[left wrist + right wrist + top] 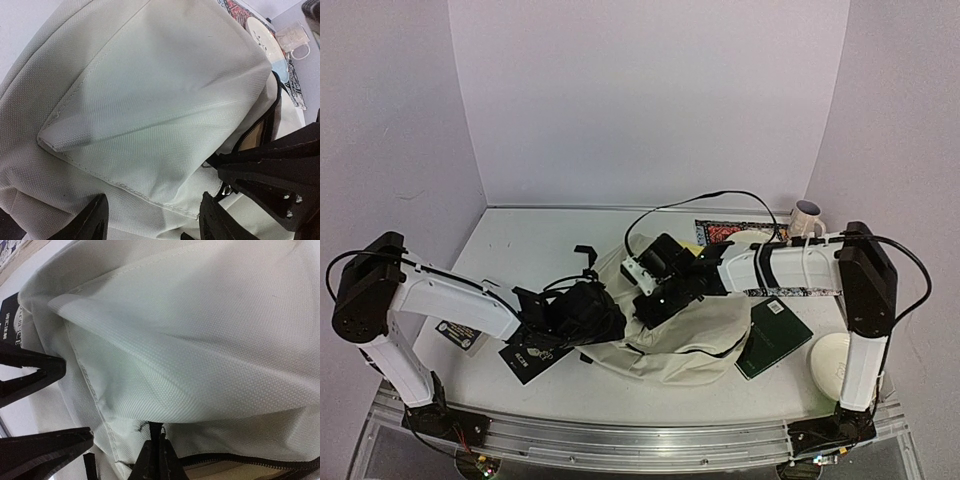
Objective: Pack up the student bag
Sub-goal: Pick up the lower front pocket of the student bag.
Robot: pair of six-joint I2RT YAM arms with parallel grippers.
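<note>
Bag (705, 335), one, cream, lay flat mid-table in the overhead view, between the two arms. Its long axis slanted from far left to near right, with a black strap (585, 252) at the far-left end. The left gripper (595, 312) sat at its left edge and the right gripper (648, 305) over its top; both claws were too dark and small there to read. Around it lay one green book (775, 337) just beside its right side, one white round thing (838, 362) near the right arm's base, one black card (535, 356) at near left, and at far right one mug (807, 218), one plate (750, 238) and one patterned mat (730, 230). The right arm partly hid the plate.

From the left wrist, cream fabric filled the view, with one stitched pocket (150, 100) slanting across. The left claw's two fingers, cut off at the bottom edge, stood open with fabric showing between them; whether they touched it could not be told. The right claw reached in from the right, tips together beside the black zip (272, 112).

From the right wrist, the right claw was pinched closed at bottom centre on the zip pull (150, 428), a thin black tab poking out above its tips. The left claw's two fingers stood apart at the left. The card was cut off at the edge, its print unreadable.
</note>
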